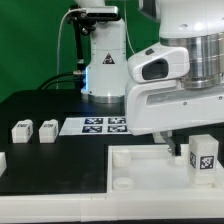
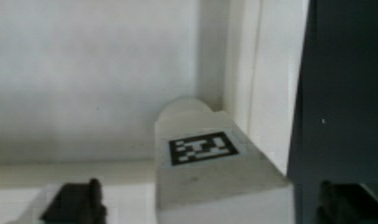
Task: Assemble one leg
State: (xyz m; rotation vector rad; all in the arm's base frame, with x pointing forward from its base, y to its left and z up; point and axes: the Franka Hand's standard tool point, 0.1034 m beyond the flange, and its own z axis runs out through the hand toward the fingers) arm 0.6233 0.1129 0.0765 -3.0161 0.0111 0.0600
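Grasping step, seemingly: leg [image 1: 203, 156] upright on the tray [image 1: 135, 172] toward the exterior view's right, between fingers [image 2: 72, 200] spread wide, holding nothing; next, needing a square close on it before seating; counted: four legs, three spares [image 1: 20, 130] on the counter [image 1: 40, 100]; one tray; one marker board [image 1: 104, 124].

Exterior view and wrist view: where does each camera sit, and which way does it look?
Exterior view: off the arm, slightly above the table, looking across it toward the green backdrop; the white arm fills the exterior view's right.
Wrist view: on the wrist, looking along the tool at the leg; only the tool's dark fingers show.
Shared: the tagged leg.
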